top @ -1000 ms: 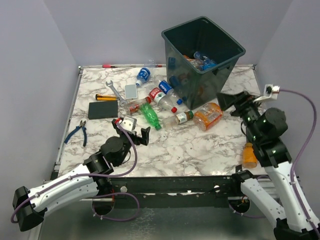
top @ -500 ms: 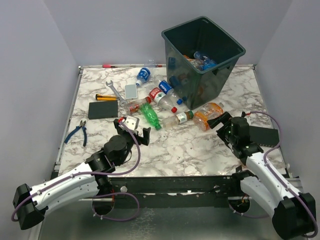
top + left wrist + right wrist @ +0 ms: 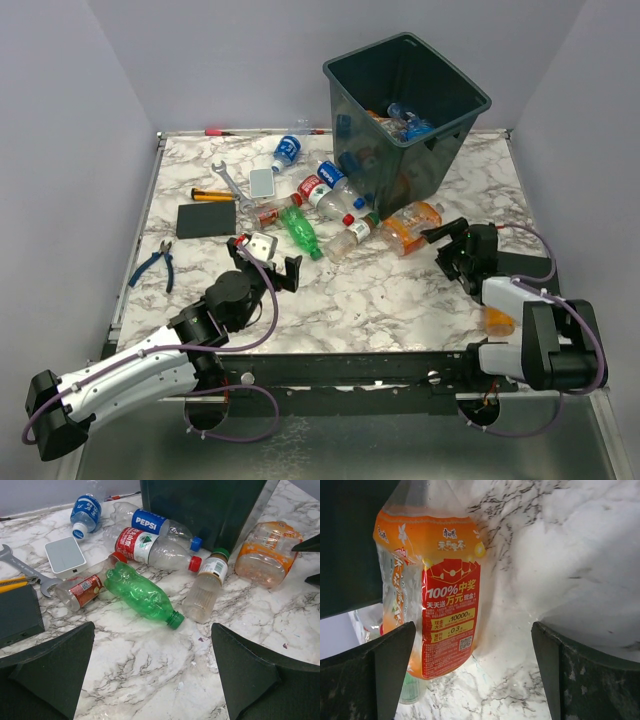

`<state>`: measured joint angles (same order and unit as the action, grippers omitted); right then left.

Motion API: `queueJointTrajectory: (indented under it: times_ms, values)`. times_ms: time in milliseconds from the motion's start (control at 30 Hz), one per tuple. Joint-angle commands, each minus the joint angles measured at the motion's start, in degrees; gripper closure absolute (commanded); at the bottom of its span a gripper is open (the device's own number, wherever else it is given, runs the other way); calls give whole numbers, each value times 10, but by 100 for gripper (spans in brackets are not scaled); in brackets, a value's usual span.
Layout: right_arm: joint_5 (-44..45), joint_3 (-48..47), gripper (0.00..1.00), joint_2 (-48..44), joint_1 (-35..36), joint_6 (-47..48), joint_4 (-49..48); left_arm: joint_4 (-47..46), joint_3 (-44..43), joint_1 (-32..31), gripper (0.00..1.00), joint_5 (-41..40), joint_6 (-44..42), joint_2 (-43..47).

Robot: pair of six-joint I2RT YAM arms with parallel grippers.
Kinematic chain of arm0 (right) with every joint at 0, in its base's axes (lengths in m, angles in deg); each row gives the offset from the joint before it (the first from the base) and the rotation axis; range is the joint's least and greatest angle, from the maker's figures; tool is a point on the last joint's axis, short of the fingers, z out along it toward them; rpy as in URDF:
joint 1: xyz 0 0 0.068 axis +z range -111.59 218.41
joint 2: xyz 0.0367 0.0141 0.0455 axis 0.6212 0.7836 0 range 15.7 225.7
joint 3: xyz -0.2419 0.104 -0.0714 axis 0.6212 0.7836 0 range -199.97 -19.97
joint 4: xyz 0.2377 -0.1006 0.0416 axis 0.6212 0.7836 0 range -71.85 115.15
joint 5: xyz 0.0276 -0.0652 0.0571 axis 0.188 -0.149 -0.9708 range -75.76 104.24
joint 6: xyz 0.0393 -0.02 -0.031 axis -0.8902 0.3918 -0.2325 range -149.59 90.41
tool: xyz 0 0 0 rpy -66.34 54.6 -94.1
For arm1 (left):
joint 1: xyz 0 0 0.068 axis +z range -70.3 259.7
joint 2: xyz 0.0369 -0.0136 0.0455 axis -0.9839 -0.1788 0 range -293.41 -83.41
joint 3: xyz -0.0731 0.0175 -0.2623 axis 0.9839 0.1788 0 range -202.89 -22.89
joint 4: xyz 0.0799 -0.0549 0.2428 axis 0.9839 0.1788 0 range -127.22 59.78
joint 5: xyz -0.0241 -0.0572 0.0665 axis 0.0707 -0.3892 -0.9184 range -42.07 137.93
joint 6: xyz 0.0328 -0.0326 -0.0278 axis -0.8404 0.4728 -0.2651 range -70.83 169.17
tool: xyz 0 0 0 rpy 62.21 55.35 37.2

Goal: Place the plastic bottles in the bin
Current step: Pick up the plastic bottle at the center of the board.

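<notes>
**Top view:** The bin (image 3: 470,103) stands at upper right with several plastic bottles (image 3: 405,122) already inside. At least 8 lie outside it, so the job looks only partly done. 7 are clustered at frame center, and a second orange bottle (image 3: 497,320) sits at lower right by the right arm. The right gripper (image 3: 447,247) faces the orange juice bottle (image 3: 410,224), which lies just beside the bin's base. The left gripper (image 3: 264,258) sits below the cluster.

**Left wrist view:** The green bottle (image 3: 142,594) lies on its side, its long axis running upper left to lower right, with the cap at lower right. The clear bottle (image 3: 204,591) beside it points its green cap up-frame. The left gripper (image 3: 152,645) is spread wide and holds nothing.

**Right wrist view:** The orange juice bottle (image 3: 442,595) lies flat, its long axis running up the frame. Which end carries the cap cannot be told. The right gripper (image 3: 473,626) is wide apart and empty, with the bottle ahead of the gap.
</notes>
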<state>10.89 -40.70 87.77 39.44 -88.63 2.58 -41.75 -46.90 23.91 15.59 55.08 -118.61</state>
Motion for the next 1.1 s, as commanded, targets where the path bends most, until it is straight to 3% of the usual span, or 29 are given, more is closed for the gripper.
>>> queueJointTrajectory:
  times_ms: [0,367,467,667,833,1067]
  values:
    - [-32,-14,0,47,-2,-1,-75,0,-20,1,1,13,-6,4]
    - [-46,-31,3,150,-3,-1,-147,0,-21,0,1,14,-7,-6]
    - [-59,-29,13,166,-3,-7,-180,0,-21,1,1,16,-7,-10]
    - [-77,-11,46,151,-3,-6,-198,0,-22,1,1,21,-6,-17]
    - [-92,16,52,16,-3,29,-103,-1,-22,1,1,24,-3,-17]
    - [-117,-7,56,-387,7,185,219,-10,-20,0,1,32,5,-6]
